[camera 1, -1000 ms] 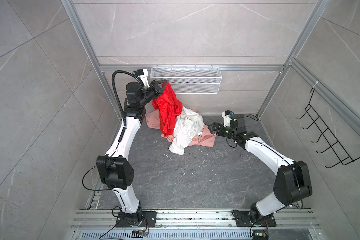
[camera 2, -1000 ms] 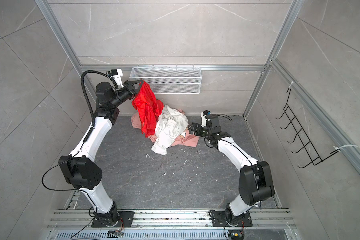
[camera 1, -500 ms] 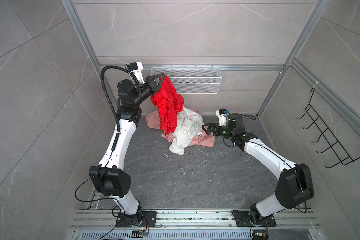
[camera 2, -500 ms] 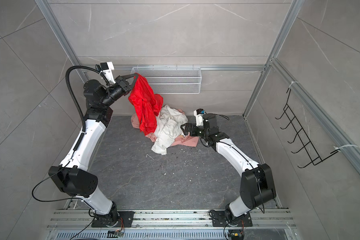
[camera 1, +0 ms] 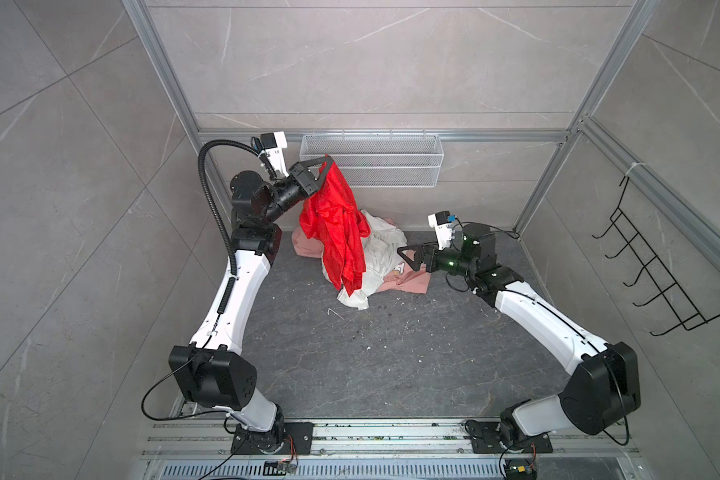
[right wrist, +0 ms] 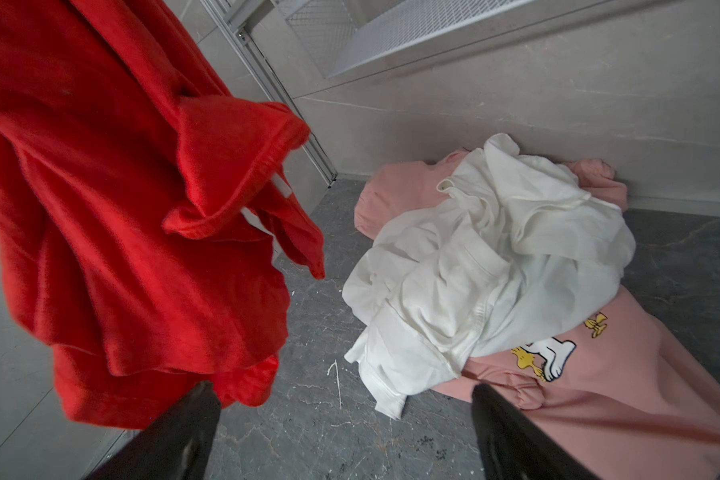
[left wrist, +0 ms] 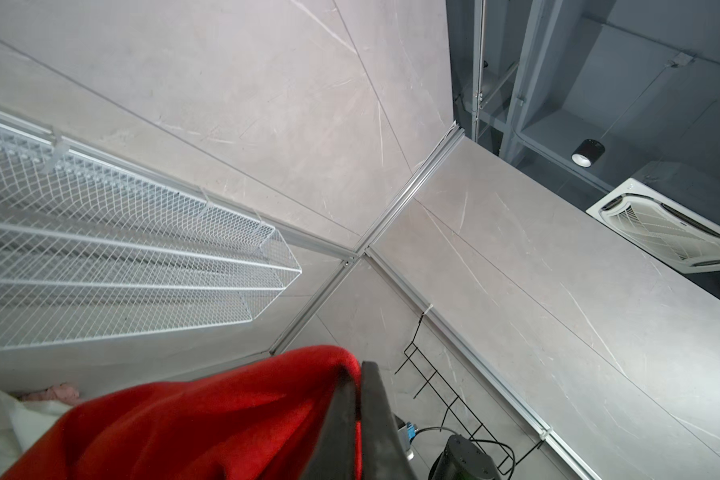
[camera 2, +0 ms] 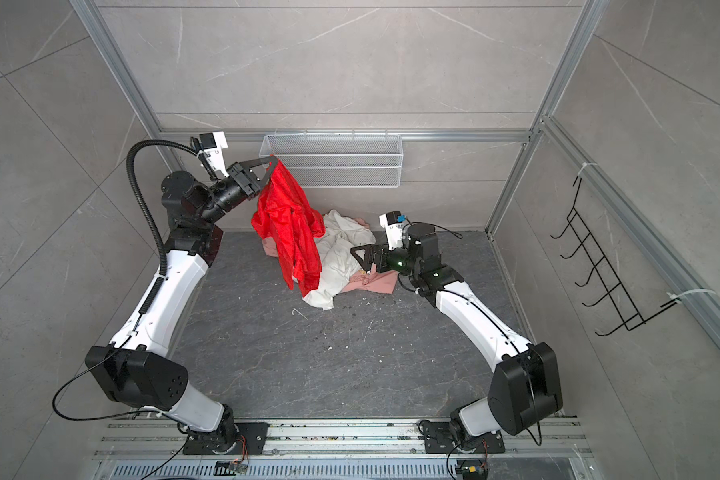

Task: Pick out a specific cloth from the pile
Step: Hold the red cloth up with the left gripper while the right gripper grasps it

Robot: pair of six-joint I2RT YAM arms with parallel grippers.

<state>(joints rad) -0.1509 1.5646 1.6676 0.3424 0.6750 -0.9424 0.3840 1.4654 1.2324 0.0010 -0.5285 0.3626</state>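
The cloth [camera 1: 337, 232] [camera 2: 292, 232] is bright red and hangs in the air from my left gripper [camera 1: 328, 160] [camera 2: 272, 158], which is shut on its top edge, up by the back wall. In the left wrist view the red fabric [left wrist: 184, 428] is pinched between the fingers of that gripper [left wrist: 360, 370]. The pile lies on the floor at the back: a white garment [camera 1: 381, 253] [right wrist: 495, 257] on a pale pink one with a cartoon print [camera 1: 408, 282] [right wrist: 599, 395]. The red cloth [right wrist: 121, 208] hangs beside the pile, apart from it. My right gripper [camera 1: 405, 259] [right wrist: 341, 390] stands open and empty, low at the pile's right.
A white wire basket [camera 1: 371, 160] is fixed to the back wall just right of my left gripper. A black wire hook rack [camera 1: 657, 270] hangs on the right wall. Aluminium frame posts stand in the back corners. Small debris dots the dark floor [camera 1: 371, 353].
My left gripper has swung up and towards the front, lifting the red cloth higher off the pile. My right gripper has moved left towards the pile and stays open.
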